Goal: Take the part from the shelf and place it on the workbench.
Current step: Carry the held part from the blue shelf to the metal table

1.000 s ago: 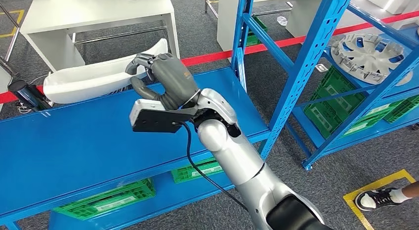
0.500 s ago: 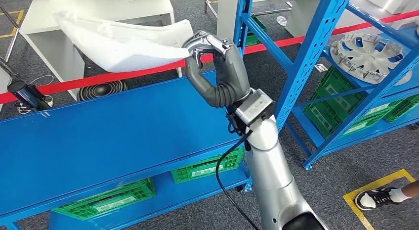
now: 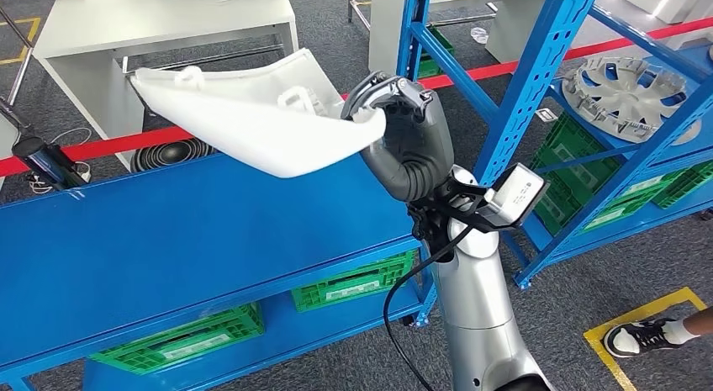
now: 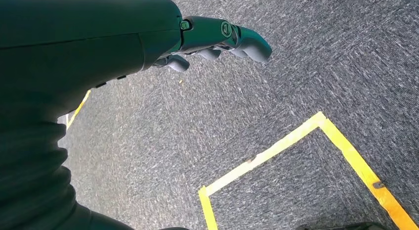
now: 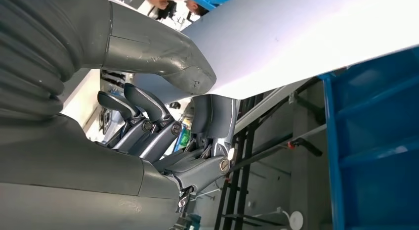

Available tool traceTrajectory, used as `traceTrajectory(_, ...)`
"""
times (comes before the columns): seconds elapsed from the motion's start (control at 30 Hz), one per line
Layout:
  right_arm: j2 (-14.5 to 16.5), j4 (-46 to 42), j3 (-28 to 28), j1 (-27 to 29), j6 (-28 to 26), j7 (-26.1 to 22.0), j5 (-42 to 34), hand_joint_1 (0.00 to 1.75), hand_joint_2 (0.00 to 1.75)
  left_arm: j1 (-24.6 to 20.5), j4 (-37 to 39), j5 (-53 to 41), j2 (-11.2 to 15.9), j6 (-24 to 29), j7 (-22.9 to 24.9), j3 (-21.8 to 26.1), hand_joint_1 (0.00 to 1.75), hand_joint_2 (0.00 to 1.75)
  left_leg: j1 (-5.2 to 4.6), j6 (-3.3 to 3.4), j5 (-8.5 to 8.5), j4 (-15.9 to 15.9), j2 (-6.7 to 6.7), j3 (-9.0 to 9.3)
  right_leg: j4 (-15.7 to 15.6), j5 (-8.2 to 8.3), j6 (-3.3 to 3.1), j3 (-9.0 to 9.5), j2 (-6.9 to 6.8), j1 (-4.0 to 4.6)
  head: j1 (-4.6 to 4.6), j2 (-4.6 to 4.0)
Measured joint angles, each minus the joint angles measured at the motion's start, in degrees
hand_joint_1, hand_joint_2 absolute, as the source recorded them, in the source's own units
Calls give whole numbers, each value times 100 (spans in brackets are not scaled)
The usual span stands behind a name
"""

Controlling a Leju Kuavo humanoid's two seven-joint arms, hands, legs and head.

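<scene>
The right hand (image 3: 402, 126) grips one end of the long curved white plastic part (image 3: 261, 118), held in the air above the blue metal shelf's (image 3: 168, 240) far edge, its long axis running leftward away from the hand. The white workbench surface (image 3: 160, 13) lies beyond. The left hand (image 4: 217, 39) hangs open, empty. Green plastic crates (image 3: 181, 340) sit on the lower shelf.

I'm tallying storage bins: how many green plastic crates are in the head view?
At least 5: two under the near blue shelf, left crate and middle crate; one beyond the post; two or more on the right rack.
</scene>
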Motion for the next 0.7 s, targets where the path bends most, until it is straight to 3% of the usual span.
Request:
traceTrajectory(0.23,-6,-2,-169,66,456,-1,-369,175,175,-10,0,-2,0,-21,48,0,0,175,0,0,0,0,0,0,0,0,0,0,0,1,0,0)
traceTrajectory(0.53,-6,-2,-302,75,503,-1,-424,175,175,-22,1,-2,0,-26,66,0,0,175,0,0,0,0,1,0,0,0,0,0,0,0,1,0)
traceTrajectory(0.7,-6,0,-325,79,548,1,-429,175,175,-26,0,1,10,-39,99,0,0,175,-43,55,-20,24,2,-3,-21,16,62,16,-2,-54,-3,0)
